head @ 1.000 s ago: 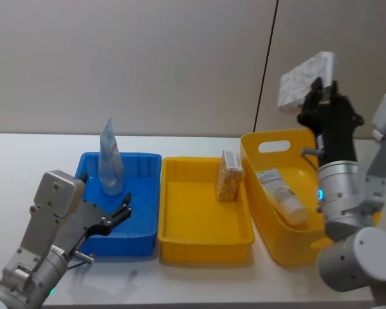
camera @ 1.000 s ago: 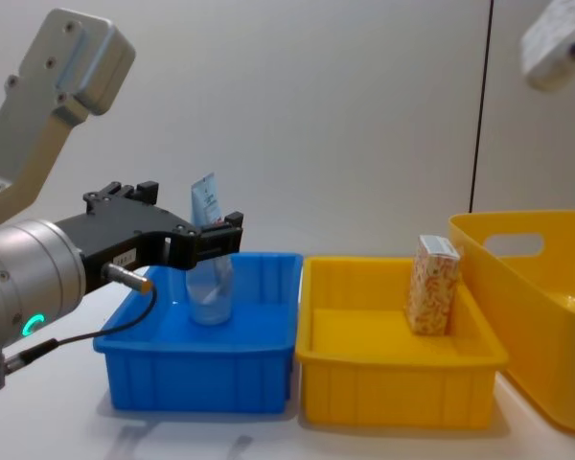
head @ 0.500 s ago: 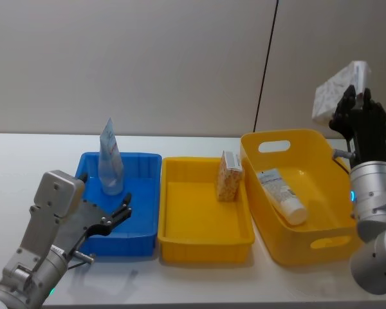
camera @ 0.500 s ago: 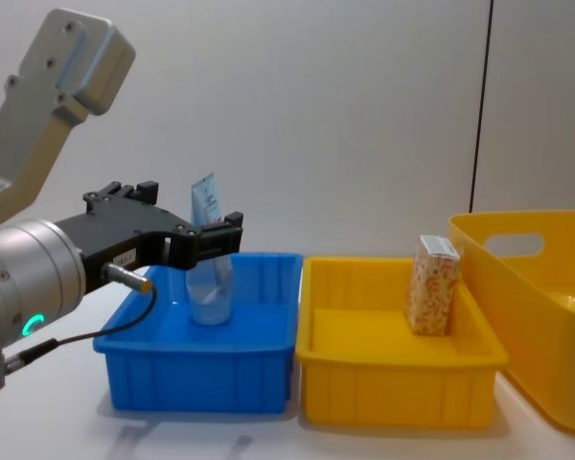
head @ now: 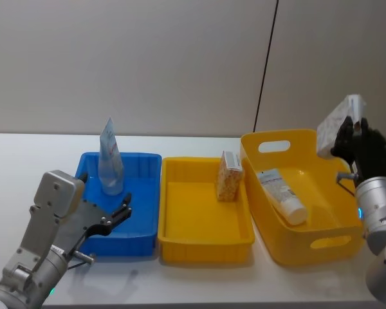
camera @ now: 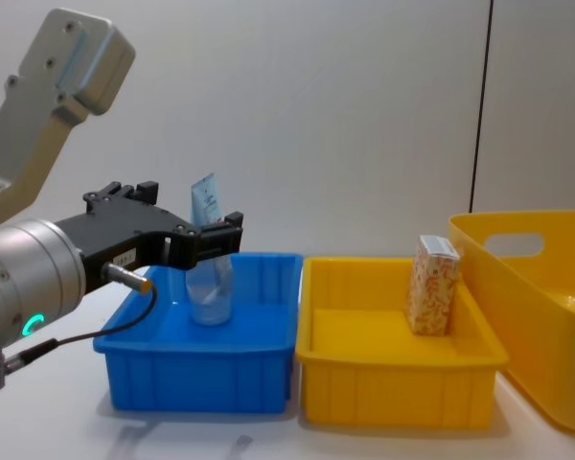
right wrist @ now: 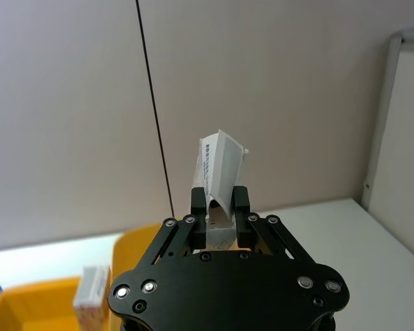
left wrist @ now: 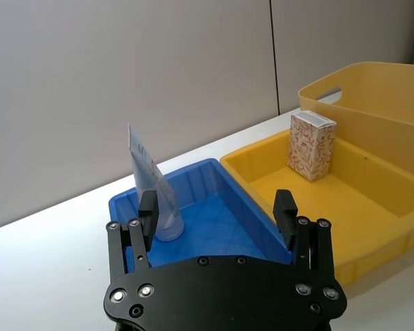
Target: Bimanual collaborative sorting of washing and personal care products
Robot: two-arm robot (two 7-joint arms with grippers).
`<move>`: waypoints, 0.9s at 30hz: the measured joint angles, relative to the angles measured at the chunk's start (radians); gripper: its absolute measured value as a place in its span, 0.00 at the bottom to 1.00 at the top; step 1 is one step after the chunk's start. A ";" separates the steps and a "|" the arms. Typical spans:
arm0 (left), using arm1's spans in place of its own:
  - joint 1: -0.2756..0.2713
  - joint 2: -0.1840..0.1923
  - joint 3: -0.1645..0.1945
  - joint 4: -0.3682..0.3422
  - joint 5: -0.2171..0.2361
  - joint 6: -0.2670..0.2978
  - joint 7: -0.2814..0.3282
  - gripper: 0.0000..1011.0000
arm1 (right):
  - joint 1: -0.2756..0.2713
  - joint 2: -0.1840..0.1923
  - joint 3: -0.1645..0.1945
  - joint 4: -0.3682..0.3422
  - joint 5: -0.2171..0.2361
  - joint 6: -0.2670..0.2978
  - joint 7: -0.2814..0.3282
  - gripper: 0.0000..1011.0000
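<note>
A pale blue-and-white tube (head: 109,161) stands upright in the blue bin (head: 136,237); it also shows in the left wrist view (left wrist: 152,194) and the chest view (camera: 209,264). My left gripper (head: 119,209) (left wrist: 216,207) is open, hovering near the bin's front, short of the tube. An orange-speckled carton (head: 229,176) (camera: 433,286) stands in the yellow tray (head: 206,248). Another tube (head: 282,194) lies in the yellow basket (head: 309,248). My right gripper (head: 355,136) (right wrist: 221,205) is shut on a pale carton (head: 336,122) (right wrist: 219,169), held in the air at the basket's far right corner.
The three containers stand side by side on a white table (head: 26,161), blue at the left, tray in the middle, tall basket at the right. A grey wall with a dark vertical seam (head: 265,71) is behind. Bare table lies left of the blue bin.
My right gripper has carried the pale carton to the right and lower, from above the basket's back to its right side. The left arm and the binned items have not moved.
</note>
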 joint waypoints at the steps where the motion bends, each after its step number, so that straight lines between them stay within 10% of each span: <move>1: 0.000 0.000 0.000 0.000 0.000 0.000 0.000 0.99 | -0.001 0.002 0.000 0.000 -0.002 0.009 0.001 0.21; 27: 0.000 0.000 0.000 0.000 0.000 0.000 0.000 0.99 | -0.006 0.023 -0.031 0.161 -0.078 0.180 0.011 0.21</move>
